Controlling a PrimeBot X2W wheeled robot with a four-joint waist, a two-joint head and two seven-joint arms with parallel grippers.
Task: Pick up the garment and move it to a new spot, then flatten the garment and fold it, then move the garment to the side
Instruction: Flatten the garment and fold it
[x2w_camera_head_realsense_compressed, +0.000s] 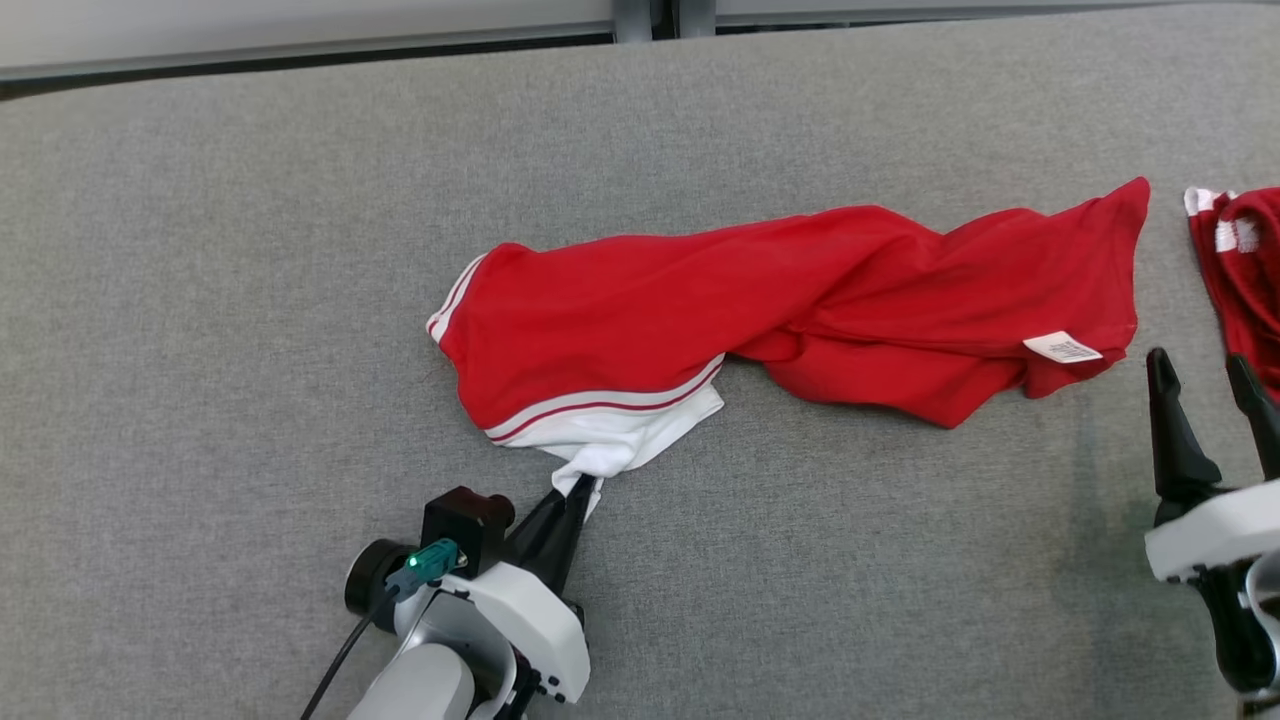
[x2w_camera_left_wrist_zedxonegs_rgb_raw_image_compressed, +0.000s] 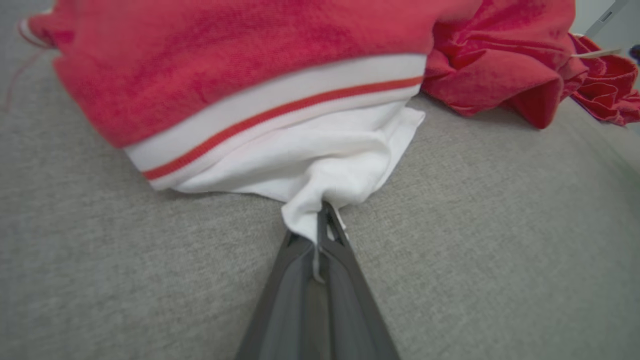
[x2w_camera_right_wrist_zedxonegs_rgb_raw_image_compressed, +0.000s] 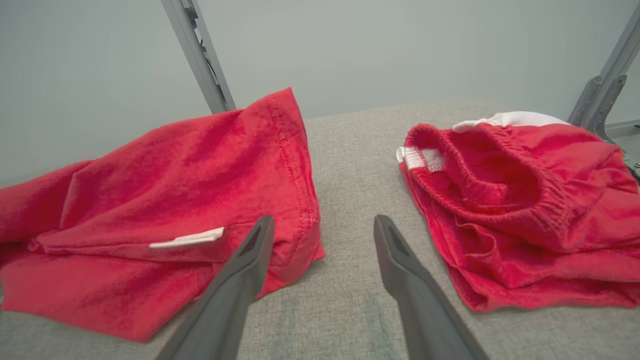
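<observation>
We are pinching the white hem of the red garment (x2w_camera_head_realsense_compressed: 700, 310), sprawled across the middle of the grey table (x2w_camera_head_realsense_compressed: 250, 300), in our left gripper (x2w_camera_head_realsense_compressed: 583, 487), while our right gripper (x2w_camera_head_realsense_compressed: 1198, 358) is hovering spread-fingered beside red shorts (x2w_camera_head_realsense_compressed: 1250, 270) cut off at the edge.

Grey fabric tabletop (x2w_camera_head_realsense_compressed: 250, 300), pale wall (x2w_camera_right_wrist_zedxonegs_rgb_raw_image_compressed: 350, 50), metal struts (x2w_camera_right_wrist_zedxonegs_rgb_raw_image_compressed: 200, 55)

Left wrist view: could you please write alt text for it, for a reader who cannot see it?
The left gripper has its jaws shut on a pinch of white fabric at the edge of a red garment with a white, red-striped band. The garment lies crumpled on a grey padded table.
</observation>
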